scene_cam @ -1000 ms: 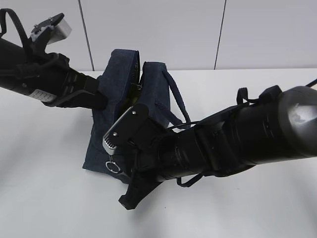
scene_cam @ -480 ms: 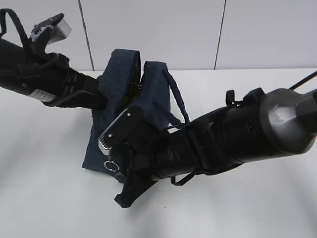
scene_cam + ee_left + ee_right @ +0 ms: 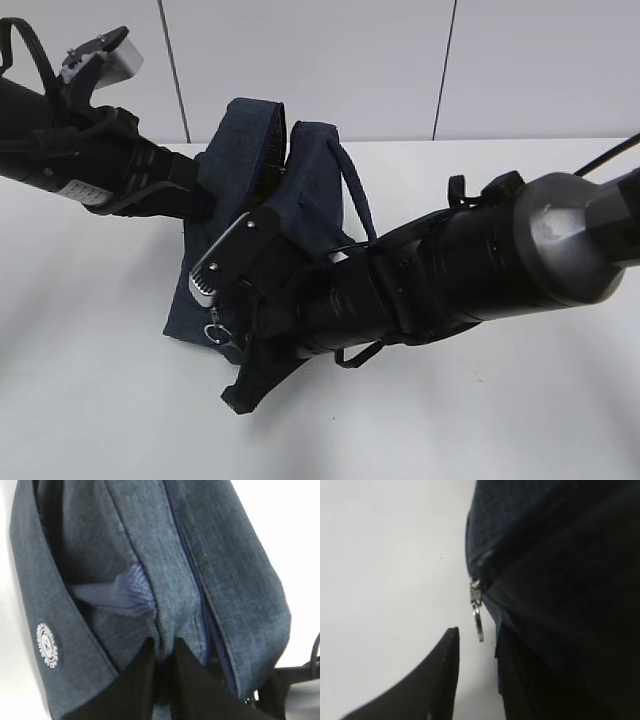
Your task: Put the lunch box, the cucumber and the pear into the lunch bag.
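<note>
The navy lunch bag (image 3: 300, 190) stands mid-table, its top edges close together. My left gripper (image 3: 203, 203) is at its left side. In the left wrist view, this gripper (image 3: 163, 650) is shut on a fold of the bag's fabric (image 3: 165, 580). My right gripper (image 3: 235, 368) is low at the bag's front left corner. In the right wrist view it (image 3: 476, 635) is open, and the silver ring pull (image 3: 478, 622) hangs just above the gap between its fingertips; the pull also shows in the exterior view (image 3: 215, 330). The lunch box, cucumber and pear are hidden.
The white table (image 3: 90, 400) stretches around the bag. My right arm (image 3: 470, 270) lies across the bag's front and hides its right half. A loop handle (image 3: 352, 190) hangs over the bag's right side. A grey panelled wall (image 3: 400, 60) stands behind.
My right arm has slid left along the bag's front. The ring pull has moved left with it, and the gap at the bag's top looks narrower. The left arm has held still.
</note>
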Tool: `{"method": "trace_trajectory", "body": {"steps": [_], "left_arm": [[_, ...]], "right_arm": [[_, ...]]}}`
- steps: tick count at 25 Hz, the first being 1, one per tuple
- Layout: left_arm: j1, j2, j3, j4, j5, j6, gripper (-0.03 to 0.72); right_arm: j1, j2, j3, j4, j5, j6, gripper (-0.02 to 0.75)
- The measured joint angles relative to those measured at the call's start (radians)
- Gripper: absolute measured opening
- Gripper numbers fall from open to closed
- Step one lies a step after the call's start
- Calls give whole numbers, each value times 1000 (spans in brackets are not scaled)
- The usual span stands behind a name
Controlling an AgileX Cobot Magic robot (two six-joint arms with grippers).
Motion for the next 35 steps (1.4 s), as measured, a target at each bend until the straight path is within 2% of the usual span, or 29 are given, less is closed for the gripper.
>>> {"method": "trace_trajectory", "body": {"steps": [15, 35], "left_arm": [[0, 1, 0, 0, -1, 0, 3], [0, 1, 0, -3, -1, 0, 3]], "right_arm": [[0, 0, 0, 0, 119, -7, 242], [0, 4, 0, 0, 61, 134, 255]]}}
